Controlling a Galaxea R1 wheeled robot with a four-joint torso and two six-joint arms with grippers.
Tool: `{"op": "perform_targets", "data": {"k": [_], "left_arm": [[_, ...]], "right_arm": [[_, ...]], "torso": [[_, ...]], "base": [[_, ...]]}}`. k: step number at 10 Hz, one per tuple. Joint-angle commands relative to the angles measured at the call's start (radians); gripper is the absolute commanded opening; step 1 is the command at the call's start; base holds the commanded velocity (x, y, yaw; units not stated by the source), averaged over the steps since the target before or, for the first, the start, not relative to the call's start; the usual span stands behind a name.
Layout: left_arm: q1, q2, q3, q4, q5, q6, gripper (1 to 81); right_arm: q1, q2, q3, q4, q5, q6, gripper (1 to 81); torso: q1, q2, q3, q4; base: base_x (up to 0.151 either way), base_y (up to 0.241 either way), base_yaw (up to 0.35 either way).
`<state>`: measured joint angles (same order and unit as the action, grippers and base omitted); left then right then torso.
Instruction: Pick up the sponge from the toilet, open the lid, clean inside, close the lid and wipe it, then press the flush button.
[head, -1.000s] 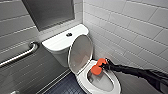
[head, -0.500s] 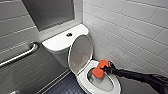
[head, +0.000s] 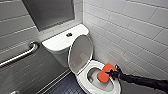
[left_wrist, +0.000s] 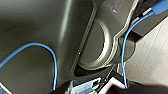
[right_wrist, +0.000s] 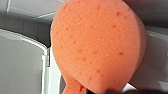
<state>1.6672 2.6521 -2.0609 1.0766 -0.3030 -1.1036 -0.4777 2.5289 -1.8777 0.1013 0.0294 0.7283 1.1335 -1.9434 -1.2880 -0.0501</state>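
The white toilet (head: 61, 42) stands in the corner with its oval lid (head: 80, 53) raised and leaning towards the tank. My right arm comes in from the right. Its gripper (head: 111, 73) is shut on the orange-red sponge (head: 105, 72), which lies across the right side of the seat ring (head: 83, 81), partly over the open bowl. In the right wrist view the sponge (right_wrist: 97, 47) looms large, with the upright lid (right_wrist: 20, 65) behind it. A round flush button (head: 69, 34) sits on the tank top. My left gripper stands wide open.
A metal grab bar (head: 20, 56) runs along the grey tiled wall on the left. White tiles (head: 130, 32) close off the right side next to the bowl. A dark panel (head: 50, 12) hangs above the tank. Dark floor (head: 66, 86) lies left of the bowl.
My right gripper has carried the sponge a little to the right and towards the front of the seat. The lid has stayed raised.
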Motion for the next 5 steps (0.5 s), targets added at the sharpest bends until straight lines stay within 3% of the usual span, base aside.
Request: {"op": "perform_targets", "data": {"k": [1, 5], "left_arm": [[0.039, -0.007, 0.021, 0.013, 0.03, 0.008, 81.1], [0.039, -0.001, 0.018, 0.013, 0.016, 0.03, 81.1]], "right_arm": [[0.011, -0.132, 0.115, 0.03, 0.05, 0.019, 1.0], [-0.105, -0.319, 0.29, 0.035, 0.11, 0.017, 1.0]], "torso": [[0.0, 0.0, 0.0, 0.0], [0.0, 0.0, 0.0, 0.0]], "base": [[0.0, 0.0, 0.0], [0.0, 0.0, 0.0]]}}
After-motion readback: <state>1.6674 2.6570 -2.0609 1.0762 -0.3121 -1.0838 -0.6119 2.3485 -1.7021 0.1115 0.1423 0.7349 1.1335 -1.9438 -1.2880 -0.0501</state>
